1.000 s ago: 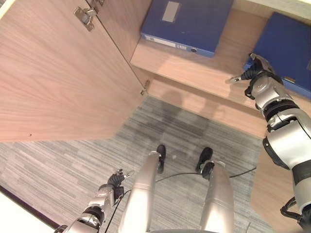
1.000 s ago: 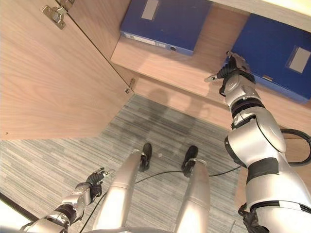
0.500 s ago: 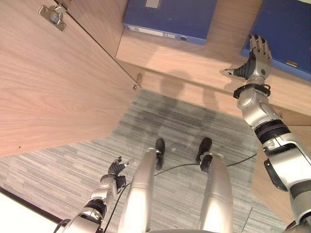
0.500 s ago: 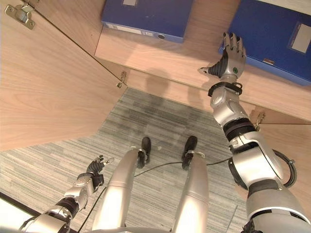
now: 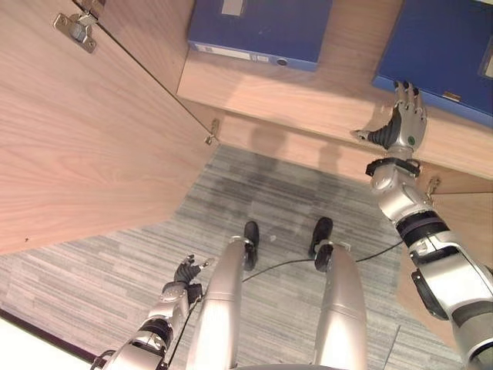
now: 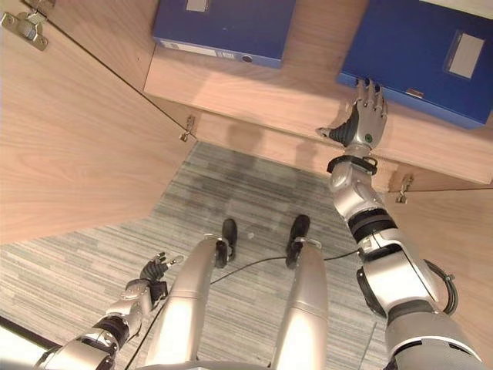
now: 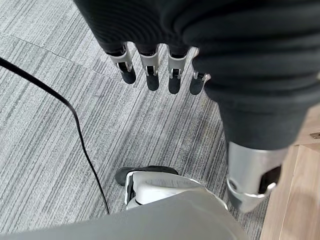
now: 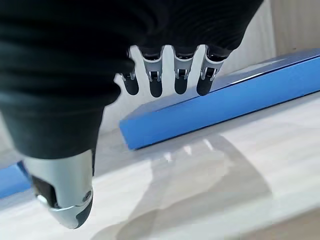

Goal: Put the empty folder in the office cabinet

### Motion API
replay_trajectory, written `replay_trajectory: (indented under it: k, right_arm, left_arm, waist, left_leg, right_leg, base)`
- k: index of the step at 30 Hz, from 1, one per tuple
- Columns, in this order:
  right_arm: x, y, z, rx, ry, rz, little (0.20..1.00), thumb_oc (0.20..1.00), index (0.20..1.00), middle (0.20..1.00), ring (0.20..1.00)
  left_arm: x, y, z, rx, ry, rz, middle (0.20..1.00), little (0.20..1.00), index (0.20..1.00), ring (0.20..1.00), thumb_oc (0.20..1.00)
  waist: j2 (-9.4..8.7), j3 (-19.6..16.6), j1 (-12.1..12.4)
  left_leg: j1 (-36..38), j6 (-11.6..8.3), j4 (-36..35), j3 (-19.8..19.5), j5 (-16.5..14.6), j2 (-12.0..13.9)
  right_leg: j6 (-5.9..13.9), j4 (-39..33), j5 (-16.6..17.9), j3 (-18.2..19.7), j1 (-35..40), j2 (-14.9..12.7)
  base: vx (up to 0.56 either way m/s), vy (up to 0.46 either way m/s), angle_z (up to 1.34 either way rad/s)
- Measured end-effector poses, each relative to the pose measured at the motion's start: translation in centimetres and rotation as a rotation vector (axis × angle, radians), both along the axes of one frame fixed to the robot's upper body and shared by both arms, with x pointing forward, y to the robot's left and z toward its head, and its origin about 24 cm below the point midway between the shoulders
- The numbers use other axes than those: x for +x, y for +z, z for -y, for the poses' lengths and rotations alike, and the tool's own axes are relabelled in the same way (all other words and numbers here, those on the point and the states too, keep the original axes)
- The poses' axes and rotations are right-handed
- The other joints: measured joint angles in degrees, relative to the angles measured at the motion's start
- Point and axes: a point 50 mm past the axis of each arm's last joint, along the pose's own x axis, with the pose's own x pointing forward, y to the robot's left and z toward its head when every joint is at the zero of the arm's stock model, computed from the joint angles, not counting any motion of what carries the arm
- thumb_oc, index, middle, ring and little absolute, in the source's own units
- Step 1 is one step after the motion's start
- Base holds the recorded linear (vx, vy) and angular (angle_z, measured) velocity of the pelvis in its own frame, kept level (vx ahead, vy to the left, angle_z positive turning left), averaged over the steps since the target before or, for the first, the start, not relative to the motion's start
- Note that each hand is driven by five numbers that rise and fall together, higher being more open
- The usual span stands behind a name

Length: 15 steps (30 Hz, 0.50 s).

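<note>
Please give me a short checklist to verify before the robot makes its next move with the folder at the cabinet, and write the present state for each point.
1. Right blue folder lies flat on the cabinet shelf: ok.
2. Right robot hand open, fingers straight at the folder's front edge: ok.
3. Fingertips touching the folder: cannot tell.
4. Folder fully inside the shelf: cannot tell.
5. Second blue folder apart from it: ok.
6. Left robot hand low over the carpet, holding nothing: ok.

Two deep blue folders (image 6: 435,58) (image 6: 223,27), each bearing a pale grey label, lay on a light wood-grain cabinet shelf (image 6: 285,96). The carpet (image 6: 115,247) was grey with fine stripes.
</note>
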Motion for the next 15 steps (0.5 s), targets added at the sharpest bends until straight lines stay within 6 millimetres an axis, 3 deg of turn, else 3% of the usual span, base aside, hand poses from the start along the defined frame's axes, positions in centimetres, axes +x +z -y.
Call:
replay_trajectory:
  k: [4,5,7,12,15]
  right_arm:
    - [-2.0,-3.7,-1.3,-0.007,0.069,-0.054,1.0,1.0,1.0,1.0,1.0]
    - [-3.3,-6.7,-2.2,0.019,0.102,-0.115,1.0,1.0,1.0,1.0,1.0]
    - [-4.1,-8.3,-2.1,0.016,0.103,-0.159,1.0,1.0,1.0,1.0,1.0]
    - [-4.7,-9.5,-1.1,0.033,0.069,-0.202,1.0,1.0,1.0,1.0,1.0]
    - [-4.8,-9.5,2.0,0.127,-0.069,-0.2,1.0,1.0,1.0,1.0,1.0]
  left_arm:
    - [-1.6,-1.0,-0.4,0.019,0.002,-0.054,1.0,1.0,1.0,1.0,1.0]
    - [-3.2,-1.8,-1.0,0.036,0.007,-0.095,1.0,1.0,1.0,1.0,1.0]
    - [-3.8,-2.1,-1.1,0.048,0.002,-0.118,1.0,1.0,1.0,1.0,1.0]
    - [-3.4,-1.9,-1.0,0.041,0.007,-0.106,1.0,1.0,1.0,1.0,1.0]
    - [-3.4,-2.0,-0.8,0.038,0.007,-0.104,1.0,1.0,1.0,1.0,1.0]
  waist:
    - [-0.45,-0.4,-1.4]
    - [-1.78,-2.8,-2.31]
    - [-2.59,-4.85,-2.97]
    - [-2.33,-4.7,-3.85]
    - [-1.19,-3.64,-3.62]
  left_leg:
    - [8.49,-0.04,-5.25,0.37,0.3,0.02]
    - [12.75,-0.31,-9.43,0.66,1.29,0.02]
    - [13.91,-0.24,-11.14,0.99,1.56,0.06]
    - [14.09,0.02,-11.63,1.93,1.98,0.07]
    - [12.7,0.21,-11.28,2.09,1.98,0.03]
  right_leg:
    - [0.81,-4.99,0.28,-0.5,8.18,0.48]
    - [1.23,-9.15,1.18,-0.8,12.19,1.12]
    - [1.0,-10.5,1.57,-0.98,13.19,1.2]
    - [1.49,-12.1,2.98,-0.7,13.33,1.28]
    - [1.28,-11.89,2.84,-0.29,12.05,1.29]
  base:
    - [0.07,-0.012,-0.11]
    - [0.03,-0.004,-0.18]
    - [0.02,0.004,-0.08]
    - [-0.01,0.009,-0.05]
    - [-0.04,0.034,-0.02]
